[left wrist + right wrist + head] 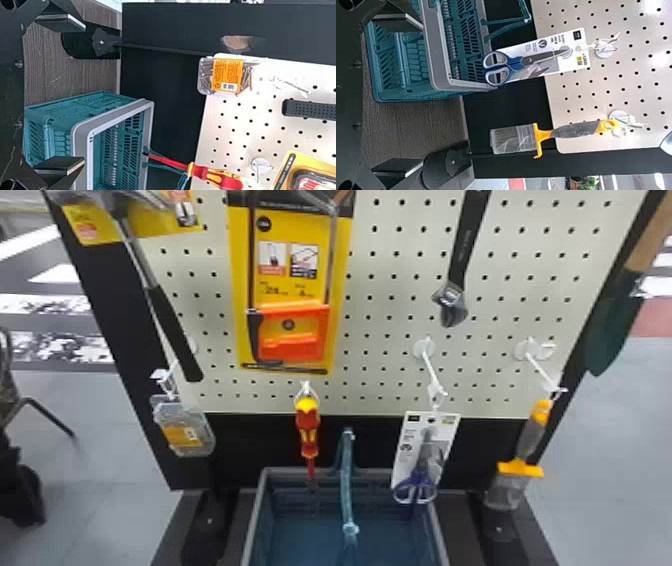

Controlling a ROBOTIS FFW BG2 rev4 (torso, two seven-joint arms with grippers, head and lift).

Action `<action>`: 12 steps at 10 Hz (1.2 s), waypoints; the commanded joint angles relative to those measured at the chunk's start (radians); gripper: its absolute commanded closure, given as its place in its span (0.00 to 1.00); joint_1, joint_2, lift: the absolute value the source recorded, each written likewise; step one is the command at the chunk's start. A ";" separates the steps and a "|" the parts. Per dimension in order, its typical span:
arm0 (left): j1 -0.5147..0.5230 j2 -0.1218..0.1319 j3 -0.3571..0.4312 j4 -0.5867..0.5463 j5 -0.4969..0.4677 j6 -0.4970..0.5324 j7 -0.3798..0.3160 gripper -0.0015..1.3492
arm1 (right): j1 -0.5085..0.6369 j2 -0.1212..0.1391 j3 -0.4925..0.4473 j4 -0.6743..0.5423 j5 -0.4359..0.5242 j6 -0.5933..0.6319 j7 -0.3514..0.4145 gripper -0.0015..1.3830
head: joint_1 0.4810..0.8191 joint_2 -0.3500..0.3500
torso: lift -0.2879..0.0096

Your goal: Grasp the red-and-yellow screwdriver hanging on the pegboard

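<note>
The left gripper has its fingers spread wide apart, with nothing between them. At the left of the pegboard, a hammer hangs above a clear box of screws. Next comes a hacksaw on a yellow card. Just below it, the red-and-yellow screwdriver hangs upright from a hook, handle up, its tip near the back rim of the blue-green basket. Farther right, carded scissors hang with their handles down, and a wrench is higher up. A paintbrush hangs near the right edge, then a trowel with a green blade. The right gripper is also open and empty.
</note>
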 commanded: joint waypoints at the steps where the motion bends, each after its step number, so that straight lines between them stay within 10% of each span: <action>1: -0.010 -0.003 0.001 0.000 0.000 0.003 -0.002 0.09 | 0.000 0.001 0.000 -0.002 -0.002 0.000 0.000 0.07 | 0.20 0.50 | 0.63; 5: -0.128 0.048 -0.011 0.025 0.023 0.046 -0.038 0.09 | 0.000 0.001 0.000 0.000 -0.008 0.000 0.000 0.07 | 0.20 0.50 | 0.63; 12: -0.437 0.077 -0.007 0.157 -0.015 0.172 -0.302 0.09 | -0.011 0.004 0.000 0.000 -0.008 0.017 0.015 0.07 | 0.20 0.50 | 0.63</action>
